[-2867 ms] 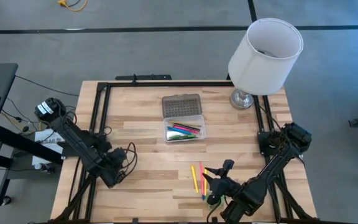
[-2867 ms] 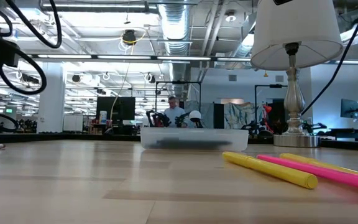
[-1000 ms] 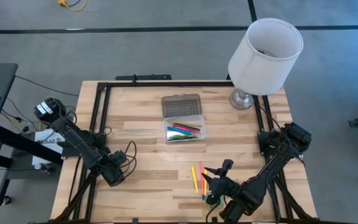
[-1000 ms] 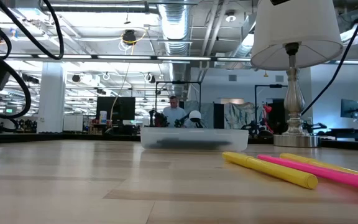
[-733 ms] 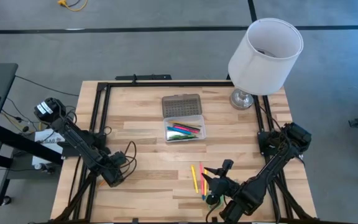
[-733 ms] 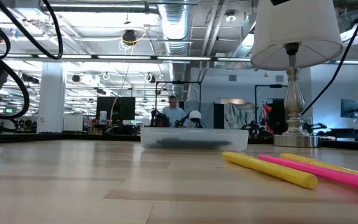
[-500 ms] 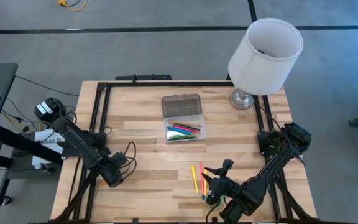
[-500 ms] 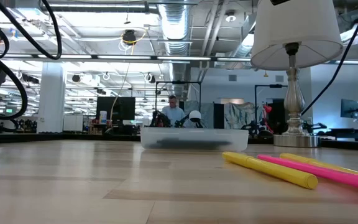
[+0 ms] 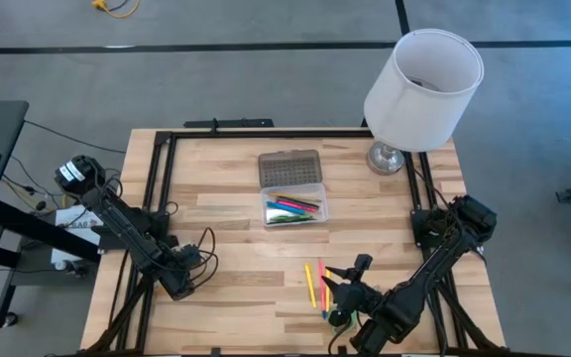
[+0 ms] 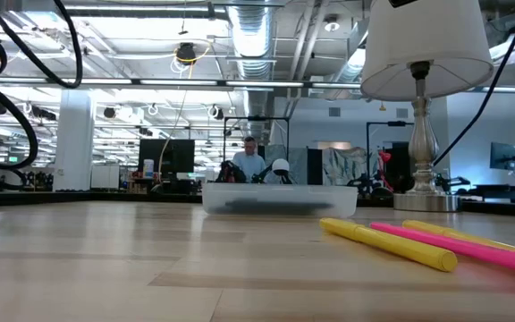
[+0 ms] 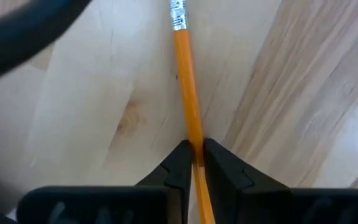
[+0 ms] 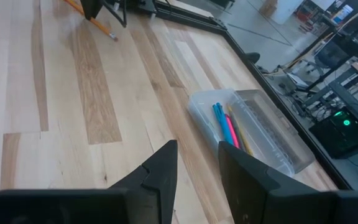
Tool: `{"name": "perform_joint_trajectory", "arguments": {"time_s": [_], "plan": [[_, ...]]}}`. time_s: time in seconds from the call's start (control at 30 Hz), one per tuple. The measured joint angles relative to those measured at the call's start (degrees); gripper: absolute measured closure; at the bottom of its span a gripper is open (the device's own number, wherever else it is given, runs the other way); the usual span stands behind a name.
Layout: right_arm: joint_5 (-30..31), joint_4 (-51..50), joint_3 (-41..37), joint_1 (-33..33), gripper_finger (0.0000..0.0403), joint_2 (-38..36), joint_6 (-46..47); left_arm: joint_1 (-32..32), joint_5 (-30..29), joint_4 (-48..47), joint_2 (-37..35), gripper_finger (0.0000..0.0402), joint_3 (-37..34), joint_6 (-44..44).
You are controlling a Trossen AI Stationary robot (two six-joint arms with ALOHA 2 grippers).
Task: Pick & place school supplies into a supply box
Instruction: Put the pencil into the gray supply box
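An orange pencil [image 11: 188, 93] with a metal ferrule sits near the table's left near corner, between the fingers of my left gripper [image 11: 194, 155], which is shut on it. The left gripper [image 9: 181, 281] also shows in the high view. The clear supply box [image 9: 293, 208] stands mid-table with its dotted lid [image 9: 289, 167] open flat behind it and several pens inside. Yellow [image 9: 308, 284] and pink [image 9: 321, 278] markers lie on the wood near the right gripper [image 9: 350, 288]. That gripper [image 12: 194, 162] is open and hovers beside them. My left gripper pinches the orange pencil's shaft [image 11: 193, 134] between its two fingers, well back from the ferrule end [image 11: 178, 15]. The fingers lie across the pencil and come down nearly straight from above. The pencil stays low over the wood; whether it is lifted clear I cannot tell.
A white-shaded lamp [image 9: 422, 79] stands at the table's far right corner. A black frame [image 9: 167, 149] runs round the table's edges. Bare wood lies between the box and the left gripper. A person [image 10: 250, 161] shows far off in the room behind.
My left arm has edged slightly toward the table's near edge. The right arm, the box and the markers have stayed where they were.
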Motion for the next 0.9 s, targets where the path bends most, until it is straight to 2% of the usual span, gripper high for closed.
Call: {"name": "perform_joint_trajectory", "arguments": {"time_s": [0.17,0.53,0.9], "plan": [[0.0,-0.03,0.0,0.0,0.0291,-0.01,-0.03,0.02,-2.85,-0.02,0.05,0.0369,-0.07,0.76],[0.02,-0.09,0.0,-0.02,0.0291,0.0,-0.05,0.22,-11.67,-0.24,0.14,0.039,-0.23,2.52],[0.02,-0.09,0.0,-1.5,0.0291,0.0,-0.02,0.31,-13.56,-0.12,0.08,0.0388,-0.16,2.94]]}}
